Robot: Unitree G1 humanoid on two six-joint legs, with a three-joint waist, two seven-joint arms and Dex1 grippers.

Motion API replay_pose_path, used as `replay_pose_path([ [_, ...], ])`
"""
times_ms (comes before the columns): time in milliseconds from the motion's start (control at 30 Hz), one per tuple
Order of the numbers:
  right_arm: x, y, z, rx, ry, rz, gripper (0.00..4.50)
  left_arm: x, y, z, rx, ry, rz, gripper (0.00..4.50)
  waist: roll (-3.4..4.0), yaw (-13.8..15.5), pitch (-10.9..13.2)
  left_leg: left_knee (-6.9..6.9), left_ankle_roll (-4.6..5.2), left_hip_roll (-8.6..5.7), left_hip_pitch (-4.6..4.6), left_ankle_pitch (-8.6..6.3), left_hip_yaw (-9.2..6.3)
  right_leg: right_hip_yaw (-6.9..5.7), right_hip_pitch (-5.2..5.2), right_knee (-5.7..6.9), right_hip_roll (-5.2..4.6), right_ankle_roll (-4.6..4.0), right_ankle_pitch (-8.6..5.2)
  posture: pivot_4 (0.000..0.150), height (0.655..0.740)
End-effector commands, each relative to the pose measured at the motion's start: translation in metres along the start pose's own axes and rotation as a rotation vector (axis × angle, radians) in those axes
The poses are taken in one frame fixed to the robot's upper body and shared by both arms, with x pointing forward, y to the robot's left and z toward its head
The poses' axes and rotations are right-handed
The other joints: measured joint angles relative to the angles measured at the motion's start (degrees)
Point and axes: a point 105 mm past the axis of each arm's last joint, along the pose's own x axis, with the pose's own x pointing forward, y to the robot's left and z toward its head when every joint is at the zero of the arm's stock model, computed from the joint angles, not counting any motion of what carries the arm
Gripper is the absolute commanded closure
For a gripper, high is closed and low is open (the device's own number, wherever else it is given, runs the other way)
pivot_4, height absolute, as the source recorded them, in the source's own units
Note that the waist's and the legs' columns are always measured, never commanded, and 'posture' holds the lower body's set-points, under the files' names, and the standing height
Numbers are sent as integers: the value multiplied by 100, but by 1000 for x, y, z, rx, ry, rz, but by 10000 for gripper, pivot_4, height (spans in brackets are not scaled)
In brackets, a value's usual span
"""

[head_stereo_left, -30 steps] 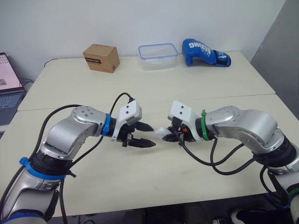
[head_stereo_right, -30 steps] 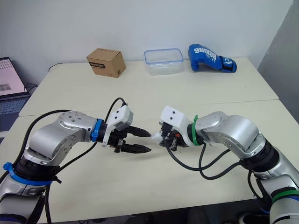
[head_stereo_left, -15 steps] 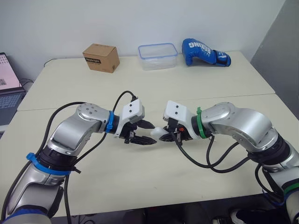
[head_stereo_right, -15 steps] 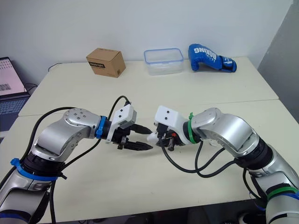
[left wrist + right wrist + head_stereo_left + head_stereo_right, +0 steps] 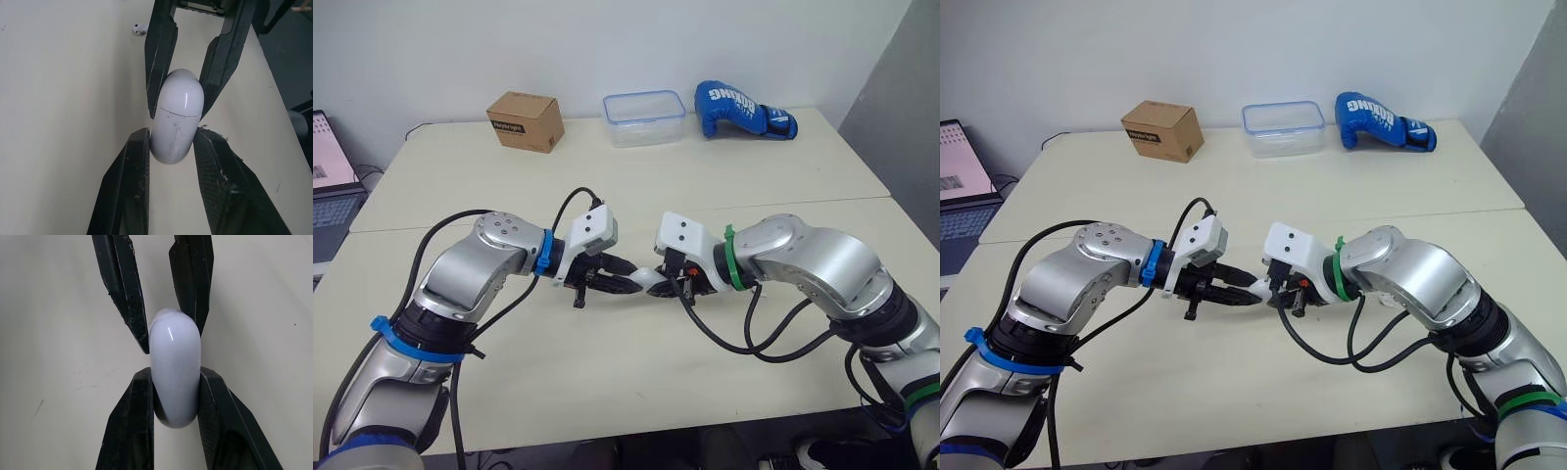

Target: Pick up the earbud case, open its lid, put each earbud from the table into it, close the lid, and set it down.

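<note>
Over the table's (image 5: 636,196) front middle, left gripper (image 5: 172,133) and right gripper (image 5: 176,374) both clamp the closed earbud case (image 5: 1261,288), largely covered by fingers. Bare tabletop surrounds them. Box (image 5: 525,120), tub (image 5: 644,117) and glove (image 5: 742,110) sit far off at 11, 12 and 1 o'clock. One earbud (image 5: 140,29) lies nearby.

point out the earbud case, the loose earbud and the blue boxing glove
earbud case (image 5: 173,133): left wrist view, white shell below the seam
earbud (image 5: 140,29): left wrist view, its white body
blue boxing glove (image 5: 736,106): left eye view, lettered middle
</note>
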Motion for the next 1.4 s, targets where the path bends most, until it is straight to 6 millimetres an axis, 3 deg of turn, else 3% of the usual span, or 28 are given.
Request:
replay_pose_path([
  [33,-3,2,11,-42,-30,-3,37293,3,-7,10,52,-11,-29,31549,0,0,0,0,0,0,0,0,0,0,0,0,0,0,0,1500,7307],
  [233,-2,2,16,-55,-39,2,37293,9,-10,8,50,4,-61,31549,0,0,0,1,0,0,0,0,0,0,0,0,0,0,0,1500,7307],
  [367,-2,1,19,-65,-39,4,37293,11,-11,6,45,9,-71,36989,0,-1,0,1,0,0,0,0,1,0,0,0,0,0,0,1500,7307],
  [1000,0,3,24,-72,-45,23,37293,12,-6,8,47,13,-41,36989,0,-1,0,2,-1,0,0,0,0,1,0,2,0,0,0,1500,7307],
  [1167,-3,4,22,-86,-43,28,20127,8,-5,10,48,-9,-12,36989,0,-5,0,3,-1,-1,0,0,0,0,-1,3,-1,0,0,1500,7307],
  [1400,-20,9,15,-91,-90,59,20127,-11,-7,-6,8,-30,54,36989,0,1,0,2,-1,-1,0,0,0,1,-1,3,-2,0,0,1500,7307],
])
